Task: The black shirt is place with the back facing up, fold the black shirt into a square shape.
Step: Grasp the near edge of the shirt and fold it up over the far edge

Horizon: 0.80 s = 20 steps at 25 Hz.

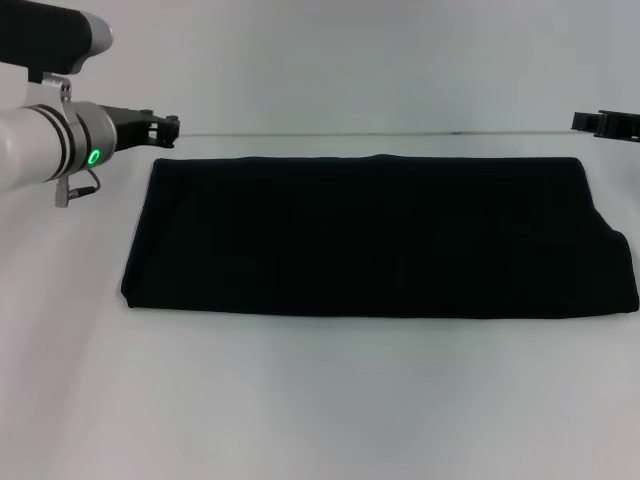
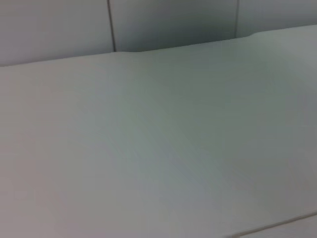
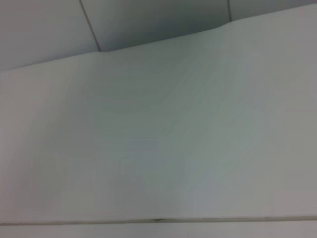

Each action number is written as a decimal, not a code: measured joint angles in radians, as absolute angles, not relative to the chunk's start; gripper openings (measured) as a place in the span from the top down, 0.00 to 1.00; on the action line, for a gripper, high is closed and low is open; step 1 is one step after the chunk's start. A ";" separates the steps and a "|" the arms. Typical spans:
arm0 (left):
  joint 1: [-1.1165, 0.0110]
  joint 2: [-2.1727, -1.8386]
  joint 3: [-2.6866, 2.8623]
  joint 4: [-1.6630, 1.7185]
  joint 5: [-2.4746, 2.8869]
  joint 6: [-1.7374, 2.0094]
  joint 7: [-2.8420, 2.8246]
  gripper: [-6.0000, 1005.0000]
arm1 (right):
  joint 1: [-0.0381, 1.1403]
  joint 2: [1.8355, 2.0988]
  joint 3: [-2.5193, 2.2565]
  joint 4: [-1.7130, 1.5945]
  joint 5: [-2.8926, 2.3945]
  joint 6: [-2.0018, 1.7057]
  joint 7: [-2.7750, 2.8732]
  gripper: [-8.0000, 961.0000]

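The black shirt (image 1: 375,235) lies flat on the white table (image 1: 320,400) in the head view, folded into a long rectangle running left to right, plain side up. My left gripper (image 1: 165,127) hovers just beyond the shirt's far left corner, apart from the cloth. Only the tip of my right gripper (image 1: 600,123) shows at the right edge, beyond the shirt's far right corner and apart from it. Neither gripper holds anything. Both wrist views show only bare white table and wall.
A seam in the tabletop runs just behind the shirt, with more white table beyond it. Bare white tabletop lies in front of the shirt and to its left.
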State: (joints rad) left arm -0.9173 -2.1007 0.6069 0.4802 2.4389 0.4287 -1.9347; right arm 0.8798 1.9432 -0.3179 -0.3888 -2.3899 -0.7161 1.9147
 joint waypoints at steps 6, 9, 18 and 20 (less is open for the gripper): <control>-0.910 -2.101 0.598 0.480 2.439 0.410 -1.950 0.64 | 0.864 1.933 -0.318 -0.406 -2.390 -0.770 1.930 0.68; -0.889 -2.096 0.602 0.526 2.447 0.515 -1.993 0.54 | 0.843 1.925 -0.319 -0.443 -2.390 -0.876 1.971 0.56; -0.786 -2.075 0.604 0.780 2.442 1.175 -2.142 0.17 | 0.721 1.915 -0.317 -0.552 -2.304 -1.260 2.023 0.13; -0.766 -2.075 0.602 0.818 2.442 1.258 -2.161 0.14 | 0.695 1.912 -0.319 -0.554 -2.270 -1.318 2.012 0.09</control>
State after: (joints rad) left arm -0.7663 -2.0747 0.6017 0.8177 2.4417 1.2576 -2.1610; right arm 0.6948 1.9116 -0.3192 -0.5541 -2.2698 -1.3185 2.0117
